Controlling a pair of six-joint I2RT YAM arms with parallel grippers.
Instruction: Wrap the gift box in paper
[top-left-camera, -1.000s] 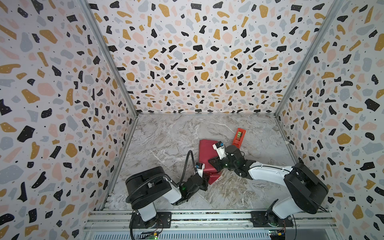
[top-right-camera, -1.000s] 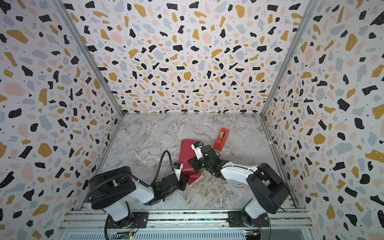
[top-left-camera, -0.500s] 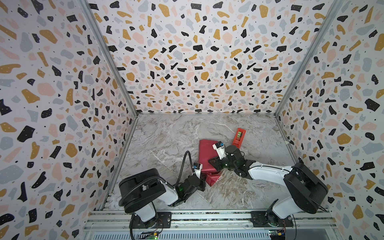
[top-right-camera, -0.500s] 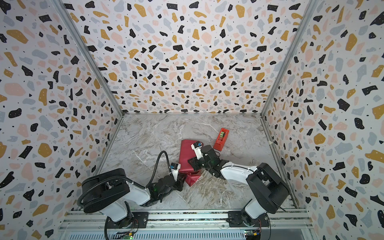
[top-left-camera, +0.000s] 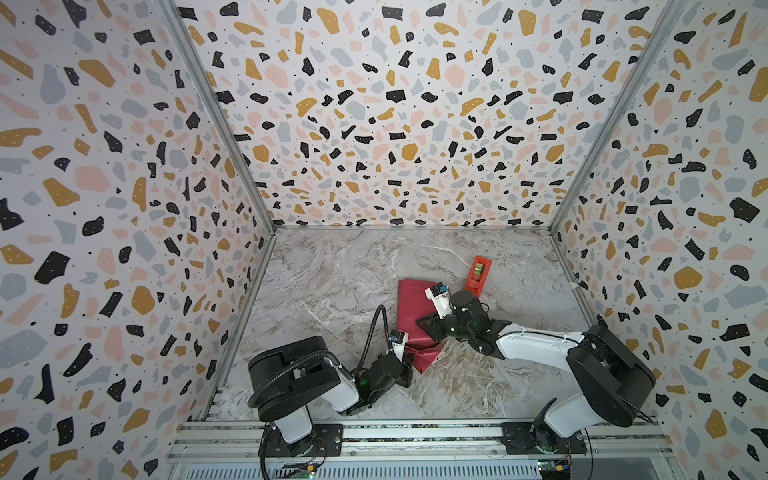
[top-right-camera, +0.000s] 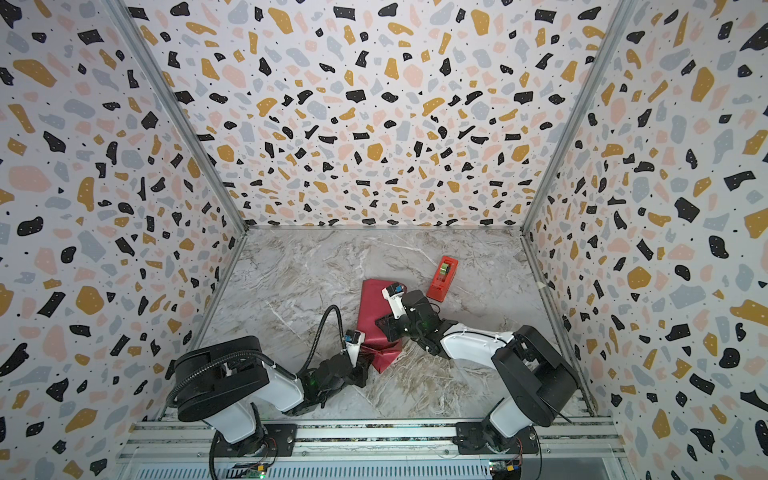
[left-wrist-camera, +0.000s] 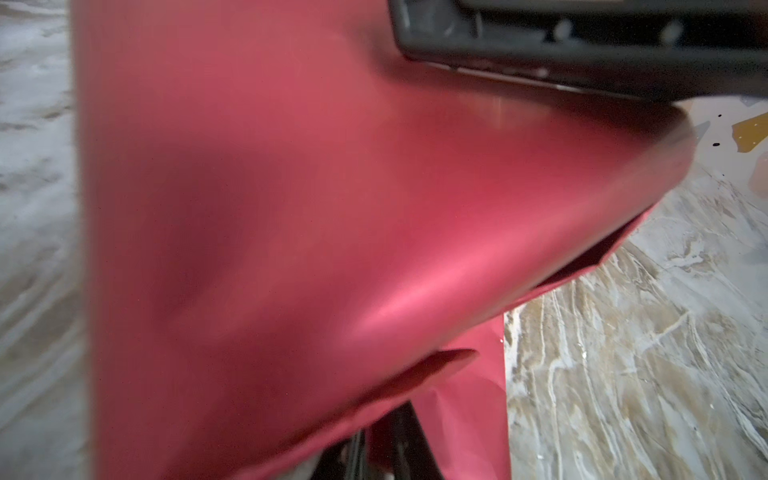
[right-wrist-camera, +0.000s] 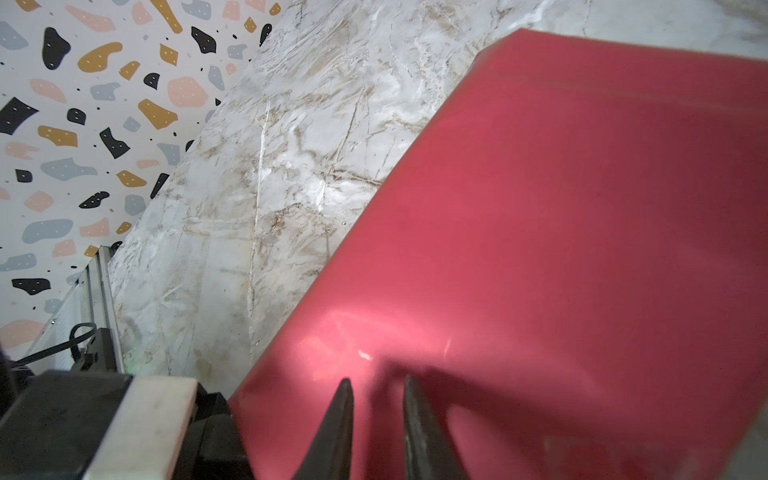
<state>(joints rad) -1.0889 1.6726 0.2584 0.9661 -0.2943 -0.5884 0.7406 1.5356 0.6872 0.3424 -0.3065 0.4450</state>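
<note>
The crimson paper (top-left-camera: 409, 307) (top-right-camera: 372, 307) lies folded over a squat shape on the marble floor; the gift box is hidden under it. My right gripper (top-left-camera: 428, 325) (top-right-camera: 384, 325) rests on the top of the wrapped shape, and its fingertips (right-wrist-camera: 347, 388) stand a little apart on the paper (right-wrist-camera: 561, 228) with nothing between them. My left gripper (top-left-camera: 408, 365) (top-right-camera: 365, 362) is at the near end flap (top-left-camera: 426, 359). In the left wrist view the paper (left-wrist-camera: 291, 208) fills the frame, and the dark left gripper (left-wrist-camera: 374, 453) shows under it with a fold of paper between its fingers.
A red-orange tape dispenser (top-left-camera: 478, 274) (top-right-camera: 442, 278) stands behind and to the right of the package. Speckled walls close in the left, right and back sides. A metal rail (top-left-camera: 415, 432) carrying both arm bases runs along the near edge.
The left arm has drawn back a little toward the near edge and its jaws have narrowed on the end flap. The right arm has stayed put on the package.
</note>
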